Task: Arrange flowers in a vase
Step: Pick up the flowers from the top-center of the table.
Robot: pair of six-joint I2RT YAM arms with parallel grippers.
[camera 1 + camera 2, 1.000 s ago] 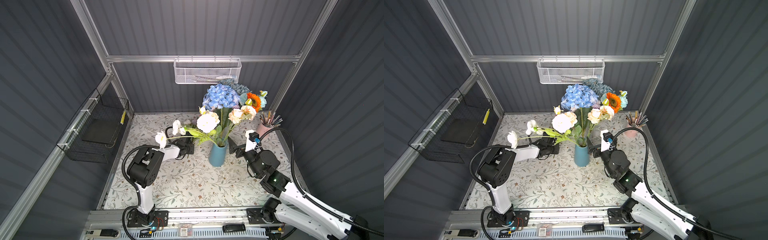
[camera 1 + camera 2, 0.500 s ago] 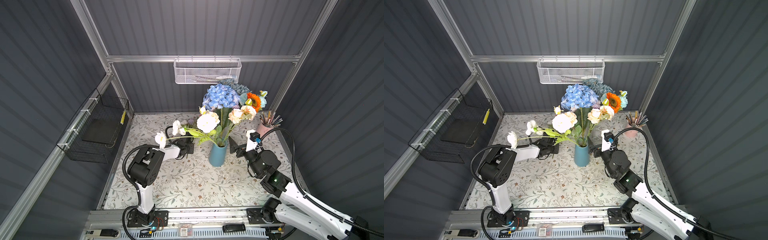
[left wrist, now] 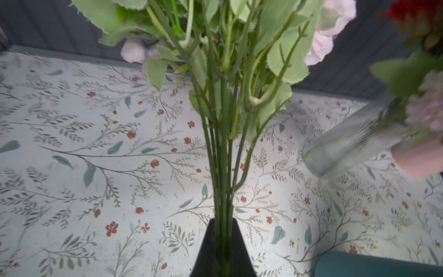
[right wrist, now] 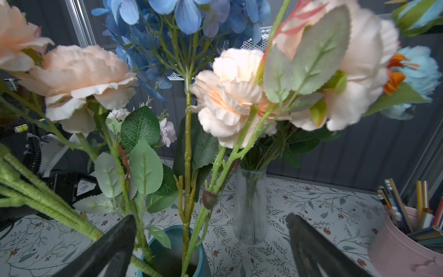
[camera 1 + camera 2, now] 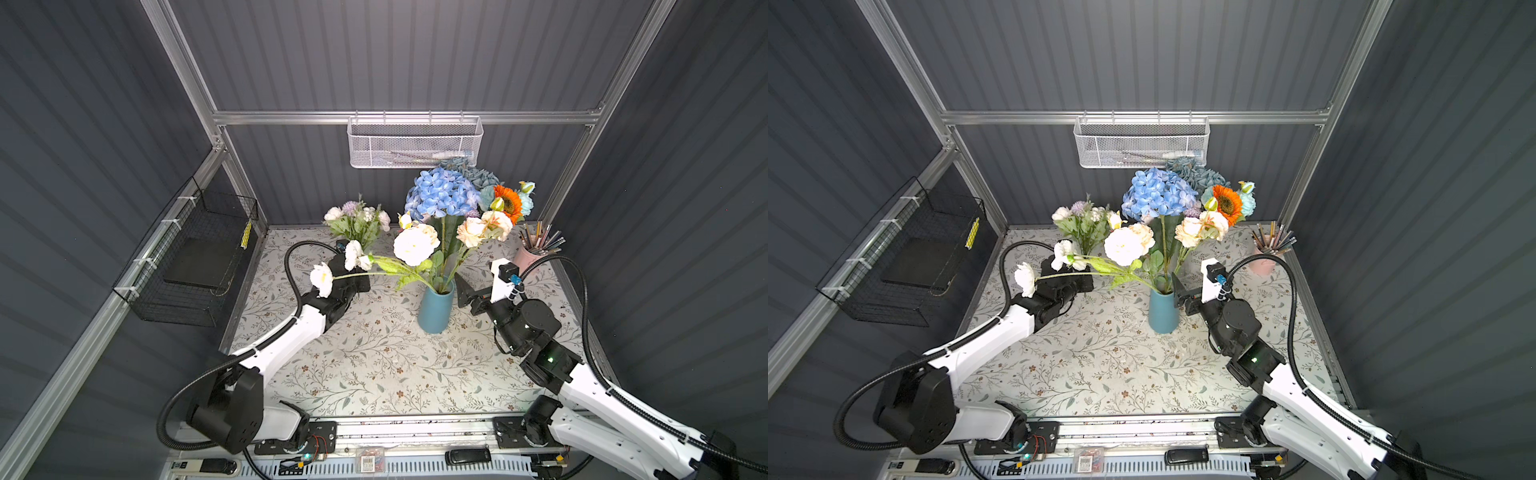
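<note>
Left wrist: stems (image 3: 221, 156) inside left pincer (image 3: 223, 223)

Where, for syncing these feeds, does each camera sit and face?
Top views: high over the front edge, looking down at the floral-patterned table and teal ceramic vase; left arm and right arm both show.
Left wrist: on that arm, facing the green stems of the lilac-and-white flower bunch gripped in the shut left hand; only its dark tip shows.
Right wrist: behind the open right hand, facing peach fabric blooms; two dark fingers show.
Shared: both wrist views catch the ribbed clear glass vase.
</note>
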